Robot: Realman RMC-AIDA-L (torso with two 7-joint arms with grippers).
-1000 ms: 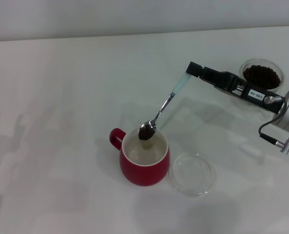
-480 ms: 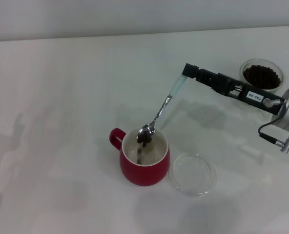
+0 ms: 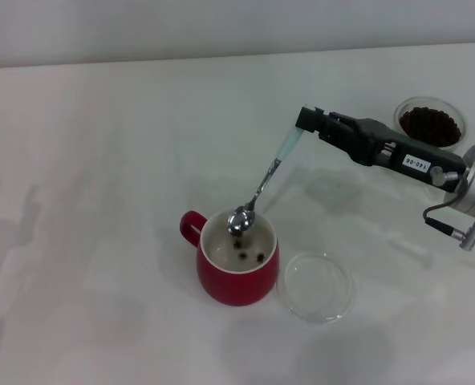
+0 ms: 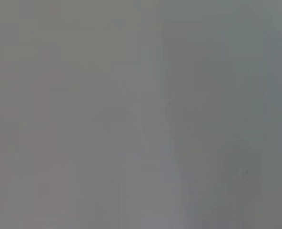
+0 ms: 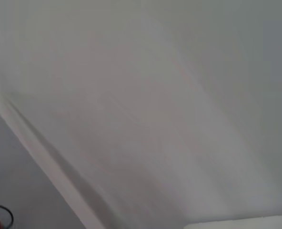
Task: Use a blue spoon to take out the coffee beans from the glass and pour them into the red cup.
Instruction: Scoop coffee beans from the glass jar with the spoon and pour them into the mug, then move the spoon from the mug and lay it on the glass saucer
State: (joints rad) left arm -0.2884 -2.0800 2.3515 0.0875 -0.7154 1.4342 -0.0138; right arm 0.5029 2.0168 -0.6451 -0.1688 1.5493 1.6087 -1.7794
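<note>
On the white table: right hand, upper right of the frame, clenched on the spoon. Left hand out of view. Cup at lower centre. Spoon now tipped over it, load gone; beans newly inside. Glass far right, still full, so more scoops due.

Right hand (clamped shut) outstretched from the right edge.

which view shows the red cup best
The head view: the red cup shows whole there, with a few coffee beans inside and the right gripper holding the blue spoon over it. The two wrist views show only blank pale surface and nothing of the cup.
</note>
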